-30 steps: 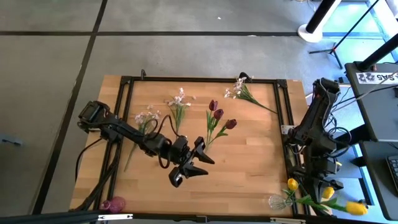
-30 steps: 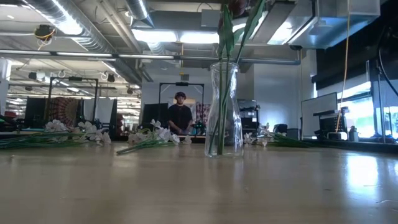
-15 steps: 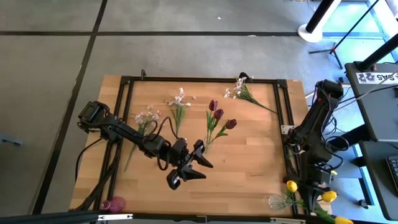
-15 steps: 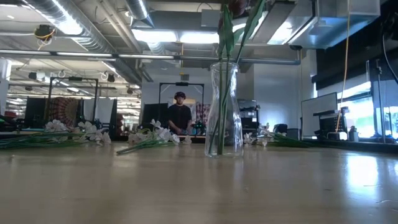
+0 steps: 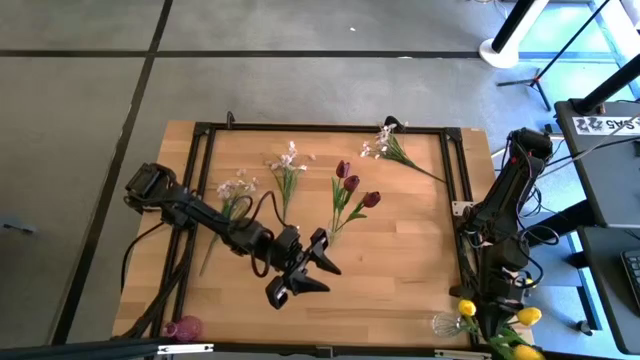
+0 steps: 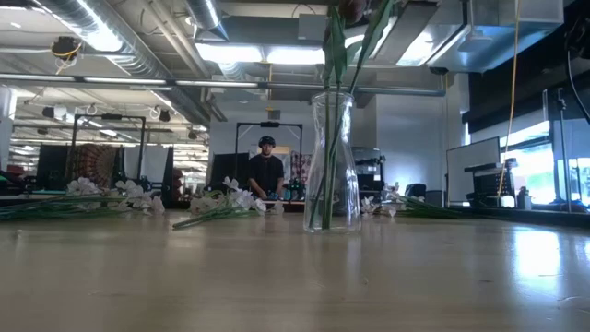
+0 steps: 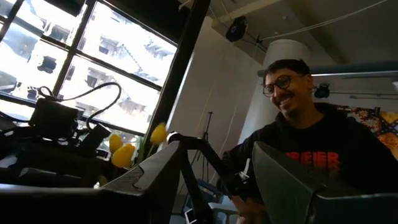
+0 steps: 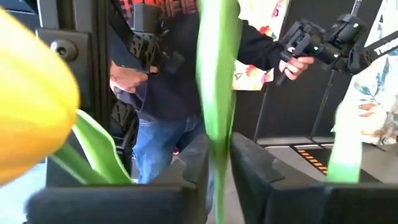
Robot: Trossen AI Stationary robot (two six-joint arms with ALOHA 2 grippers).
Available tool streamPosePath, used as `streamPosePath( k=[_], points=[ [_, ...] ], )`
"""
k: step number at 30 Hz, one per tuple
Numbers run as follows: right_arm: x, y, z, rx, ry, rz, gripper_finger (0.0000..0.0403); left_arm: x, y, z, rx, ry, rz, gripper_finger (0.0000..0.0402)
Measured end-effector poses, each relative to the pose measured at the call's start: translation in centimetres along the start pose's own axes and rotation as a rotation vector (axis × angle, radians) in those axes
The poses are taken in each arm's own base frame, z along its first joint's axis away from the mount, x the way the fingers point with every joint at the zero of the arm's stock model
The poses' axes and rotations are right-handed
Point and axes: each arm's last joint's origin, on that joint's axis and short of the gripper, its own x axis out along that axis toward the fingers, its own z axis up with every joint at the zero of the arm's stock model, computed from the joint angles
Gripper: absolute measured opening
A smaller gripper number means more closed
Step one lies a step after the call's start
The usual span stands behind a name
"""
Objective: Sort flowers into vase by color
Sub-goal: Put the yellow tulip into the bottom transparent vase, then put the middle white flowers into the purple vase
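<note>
My right gripper is at the table's near right corner, closed around a stem of the yellow tulips, next to a small clear vase. A large yellow bloom fills the side of the right wrist view. Dark red tulips stand with their stems in a tall clear vase at mid table. My left gripper hovers open in front of that vase, raised and pointing toward the right arm, with nothing between its fingers. Three white-pink sprays lie flat on the wood. My right gripper has one green tulip stem between its two fingers, and the stem fills the gap. The fingers come in level and lie across the stem. The blooms stand clear of the table. Whether the stem ends reach into the small vase, I cannot tell.
A pink vase stands at the near left corner. A black frame runs around the tabletop. A person stands just beyond the table holding hand controllers, and another person is far back in the room.
My right gripper has sunk and gone toward the table's near edge with the yellow tulips. The bunch has swung round with it: the bloom that stuck out to the right now sits closer in, near the bottom edge of the high view.
</note>
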Motion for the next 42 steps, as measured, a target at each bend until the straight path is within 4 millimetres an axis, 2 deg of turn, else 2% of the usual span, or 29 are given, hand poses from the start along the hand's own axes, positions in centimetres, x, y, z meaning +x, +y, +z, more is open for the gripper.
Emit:
streamPosePath(
  k=[9,15,20,26,28,30,32,34,39,42],
  points=[
    [-1.2,-0.1,1.4,-0.018,-0.065,-0.066,0.0148,0.0,-0.6,-0.2,-0.007,-0.014,0.038,0.0195],
    [-2.1,-0.3,2.4,0.004,0.119,-0.118,0.0170,0.0,0.3,-0.1,0.001,-0.010,0.081,0.0195],
    [-2.9,-0.6,4.2,-0.021,0.223,-0.174,0.0183,-0.1,1.9,0.0,-0.103,0.014,0.136,0.0195],
    [-4.6,-1.0,6.3,-0.065,0.337,-0.311,0.0201,-0.6,5.5,0.3,-0.209,0.090,0.251,0.0195],
    [-5.2,-1.1,6.9,-0.076,0.364,-0.377,0.0210,-0.8,6.6,0.6,-0.214,0.128,0.215,0.0195],
    [-5.8,-1.3,7.7,-0.086,0.373,-0.458,0.0219,-1.1,7.2,1.4,-0.233,0.192,0.087,0.0195],
    [-6.4,-1.5,8.2,-0.085,0.382,-0.518,0.0228,-1.9,7.2,2.2,-0.239,0.272,-0.073,0.0195],
    [-7.1,-1.5,8.8,-0.059,0.371,-0.564,0.0238,-3.3,7.0,2.9,-0.237,0.301,-0.145,0.0195],
    [-8.0,-1.7,10.2,-0.020,0.333,-0.644,0.0254,-8.1,7.4,4.1,-0.189,0.286,-0.047,0.0195],
    [-8.0,-1.7,10.3,-0.003,0.327,-0.643,0.0254,-10.8,7.4,3.7,-0.176,0.268,0.064,0.0195]
  ],
)
